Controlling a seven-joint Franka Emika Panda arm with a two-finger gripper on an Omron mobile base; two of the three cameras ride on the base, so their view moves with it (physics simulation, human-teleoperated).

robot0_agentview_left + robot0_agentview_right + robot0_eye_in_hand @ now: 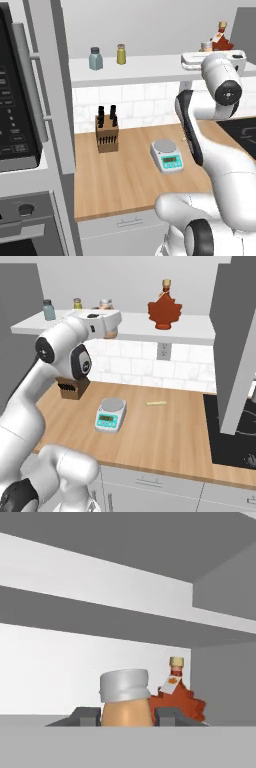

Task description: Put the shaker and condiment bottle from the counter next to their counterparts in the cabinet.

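Grey-green, dark-capped, one counterpart shaker stands toward the left end of the cabinet shelf, and the small olive-yellow shaker sits just to its right, already paired with it, so that half of the task looks done. Farther right along the shelf, the hand is up at shelf level with its fingers closed on either side of the condiment bottle, whose pale top rises between them in the hand view. Gripping low on the orange-tan body probably keeps the bottle upright while it is carried along the shelf. Right of the hand stands the red maple-leaf bottle, well apart from the condiment bottle in the right base view, so the bottle seems still to need a move rightward before release. Below the shelf, the desk carries a knife block and a kitchen scale, neither part of the job
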